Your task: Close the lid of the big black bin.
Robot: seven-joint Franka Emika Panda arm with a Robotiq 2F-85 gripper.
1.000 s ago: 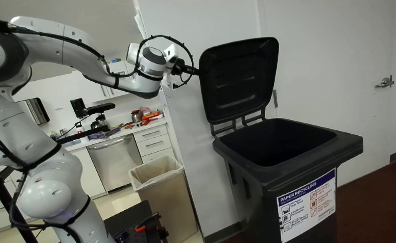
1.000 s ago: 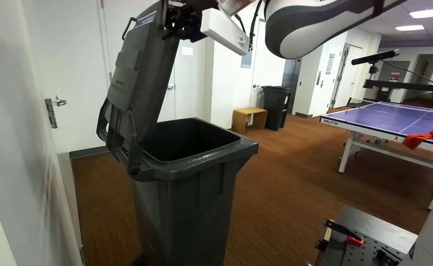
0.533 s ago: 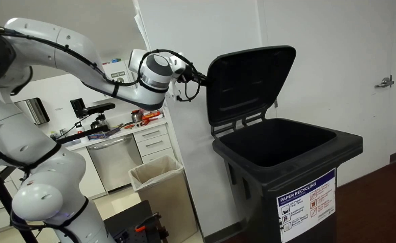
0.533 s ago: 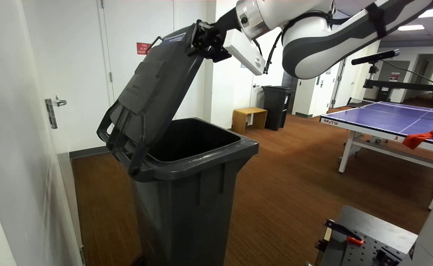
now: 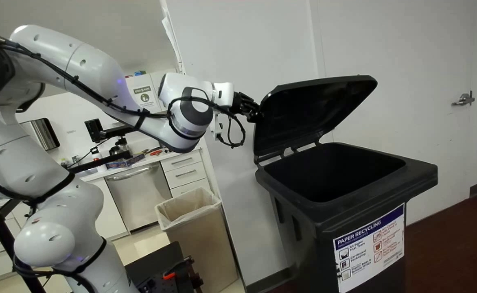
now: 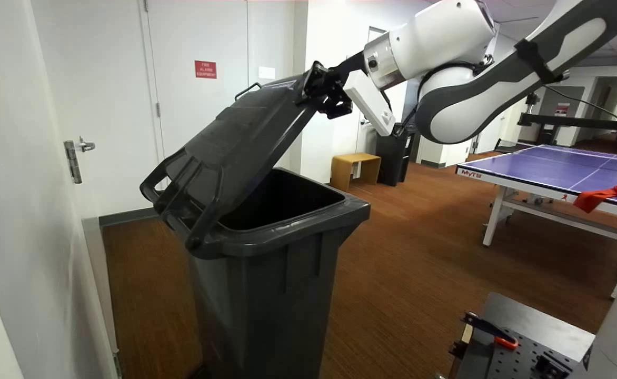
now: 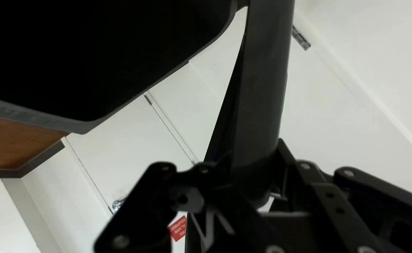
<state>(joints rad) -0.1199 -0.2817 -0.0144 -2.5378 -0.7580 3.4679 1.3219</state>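
As the left-hinged lid (image 6: 237, 131) is pinched by the Robotiq gripper (image 7: 254, 167) and held tilted over the paper-recycling wheelie bin (image 5: 344, 216), lowering is judged in hand; a downward, rightward arc is called for.

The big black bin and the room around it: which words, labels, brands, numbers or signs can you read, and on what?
"PAPER RECYCLING": label on the big black bin.
"All Paper That Tears": same label.
"Cardboard Packaging": same label.
"Plastic Bags & Bubble Wraps": same label.
"FIRE ALARM EQUIPMENT": red sign on the white door.
"MyT", last character unclear: edge of the purple table.
Too small or blurred: the label's remaining print, cabinet sign, distant poster.
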